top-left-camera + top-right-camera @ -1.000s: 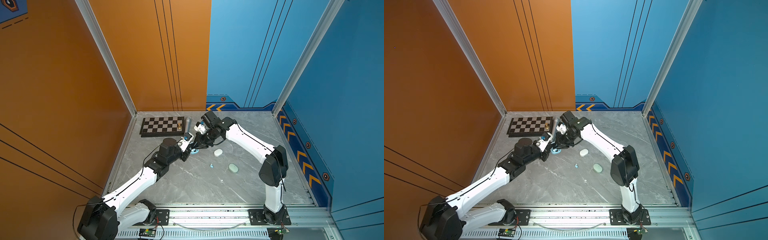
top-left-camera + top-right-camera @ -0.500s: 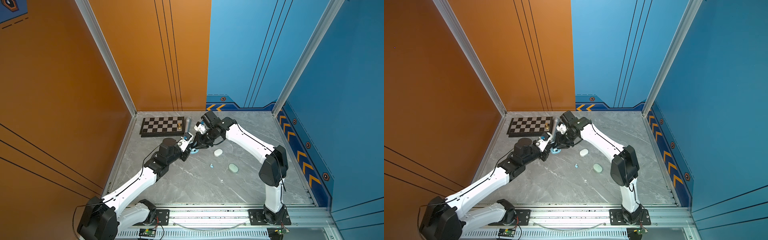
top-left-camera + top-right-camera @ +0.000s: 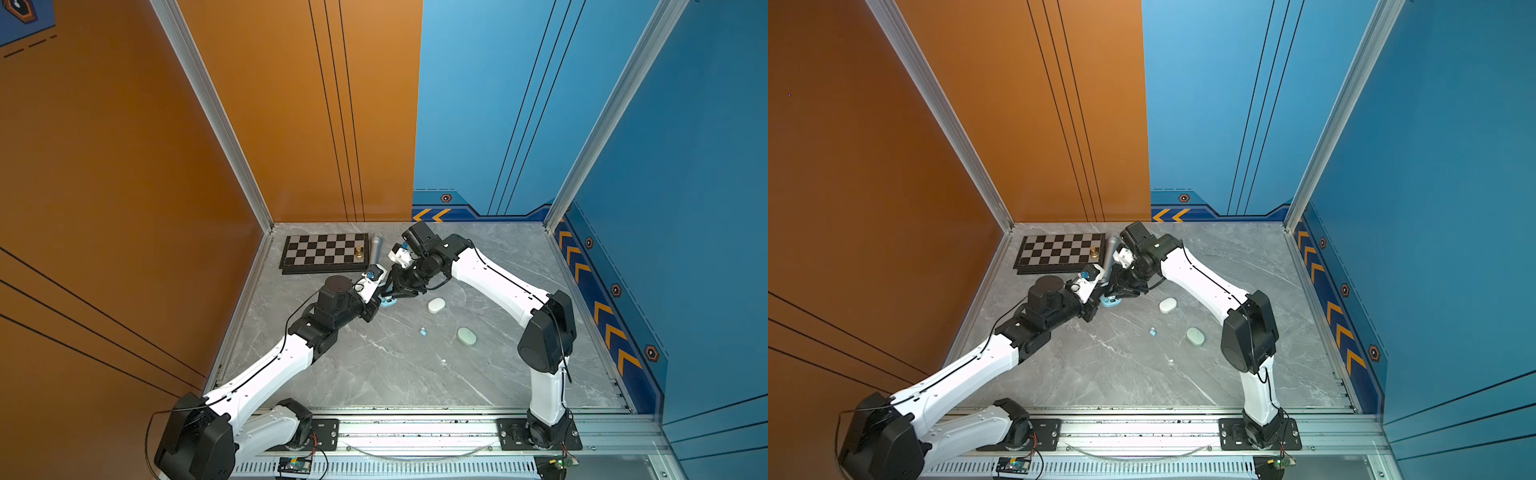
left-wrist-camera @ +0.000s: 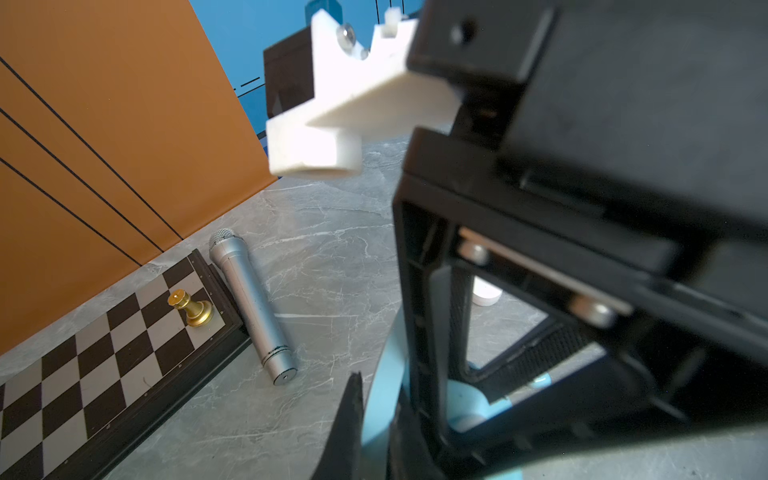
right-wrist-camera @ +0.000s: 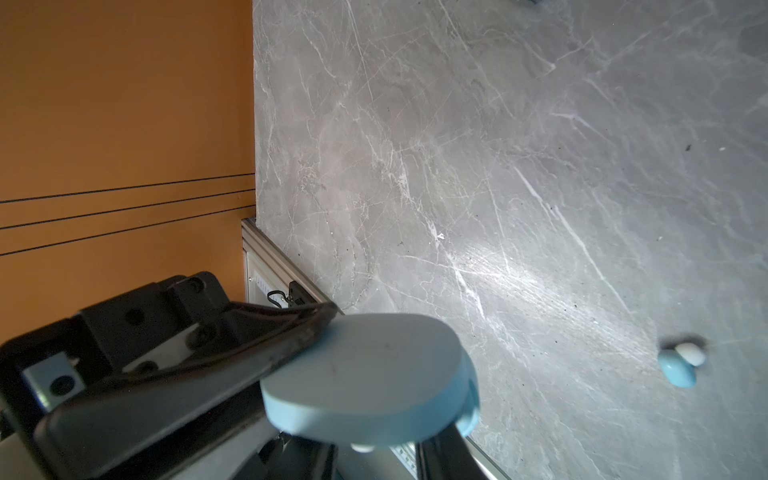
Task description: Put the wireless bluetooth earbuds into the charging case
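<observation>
On the grey marble tabletop [image 3: 374, 374] a loose blue earbud [image 3: 422, 331], probably light, slippery and best pinched across its body, lay nearest; beyond, the left gripper [image 3: 376, 302] clamped the blue charging case [image 5: 365, 374], the right gripper [image 3: 395, 294] slightly parted above it.

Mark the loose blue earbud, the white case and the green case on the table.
loose blue earbud [image 3: 422, 331], in a top view, on its rounded body.
white case [image 3: 436, 305], in a top view, middle of its top face.
green case [image 3: 466, 336], in a top view, middle of its top face.
</observation>
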Controlling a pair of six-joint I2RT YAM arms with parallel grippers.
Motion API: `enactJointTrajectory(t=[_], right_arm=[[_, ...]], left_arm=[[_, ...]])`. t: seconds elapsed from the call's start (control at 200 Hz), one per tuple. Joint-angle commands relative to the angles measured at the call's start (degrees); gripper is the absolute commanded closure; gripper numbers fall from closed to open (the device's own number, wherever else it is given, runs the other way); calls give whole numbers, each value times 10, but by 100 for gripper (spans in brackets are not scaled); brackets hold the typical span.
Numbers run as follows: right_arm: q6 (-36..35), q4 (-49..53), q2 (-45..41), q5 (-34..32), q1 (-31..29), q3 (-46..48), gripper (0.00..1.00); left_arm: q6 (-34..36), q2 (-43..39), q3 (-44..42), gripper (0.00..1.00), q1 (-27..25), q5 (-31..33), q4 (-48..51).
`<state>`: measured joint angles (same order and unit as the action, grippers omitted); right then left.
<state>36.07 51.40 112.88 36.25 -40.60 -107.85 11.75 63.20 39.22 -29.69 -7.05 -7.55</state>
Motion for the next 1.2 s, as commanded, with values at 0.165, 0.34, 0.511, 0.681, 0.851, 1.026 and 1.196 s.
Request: enactJointTrajectory(t=[0.165, 0.34, 0.511, 0.681, 0.851, 1.026, 1.196], right_arm=[[8, -28, -24, 3, -5, -15, 67], [9, -28, -26, 2, -7, -17, 67], [8, -27, -29, 0, -9, -17, 67], [7, -27, -34, -6, -9, -17, 67], [7, -29, -39, -11, -10, -18, 67], [8, -27, -40, -12, -11, -20, 67], [8, -28, -39, -10, -14, -21, 67]], left_arm=[[0, -8, -8, 100, -4, -13, -14], [-1, -10, -10, 100, -4, -13, -13], [-1, -11, -12, 100, -4, -12, -14], [-1, -12, -12, 100, -5, -13, -14], [-1, -12, -13, 100, -4, -14, -15], [-2, -14, -15, 100, -4, -15, -15], [-2, -15, -14, 100, -5, -13, -14]])
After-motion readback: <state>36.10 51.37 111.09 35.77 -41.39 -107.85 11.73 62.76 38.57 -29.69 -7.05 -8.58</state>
